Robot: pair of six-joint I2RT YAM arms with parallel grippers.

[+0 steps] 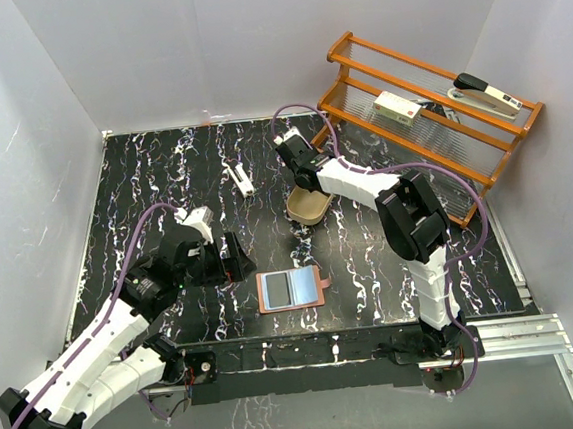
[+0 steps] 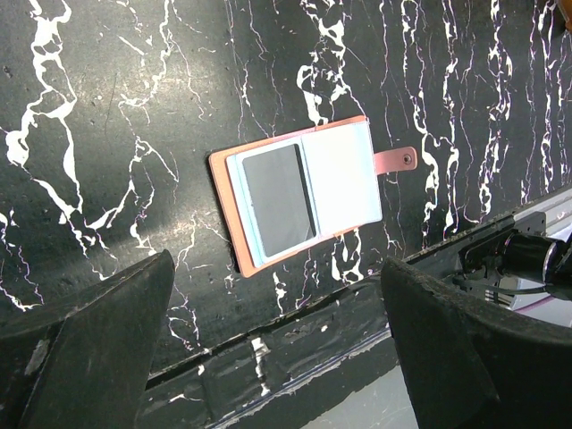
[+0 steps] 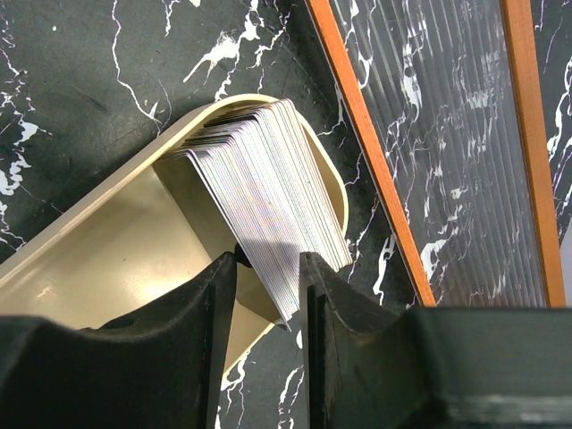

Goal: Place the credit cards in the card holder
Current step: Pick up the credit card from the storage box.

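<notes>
The right gripper [image 3: 268,299] has its jaws drawn narrow, and the near corner of the credit cards [image 3: 268,179] runs into the gap; whether they pinch it I cannot tell. The fanned stack stands on edge in the tan tray [image 3: 98,259], beside the orange rack [image 3: 362,125]. The left gripper [image 2: 277,349], spread wide and empty, hangs above the card holder [image 2: 344,174], which lies open on the black marble table [image 2: 107,134].
</notes>
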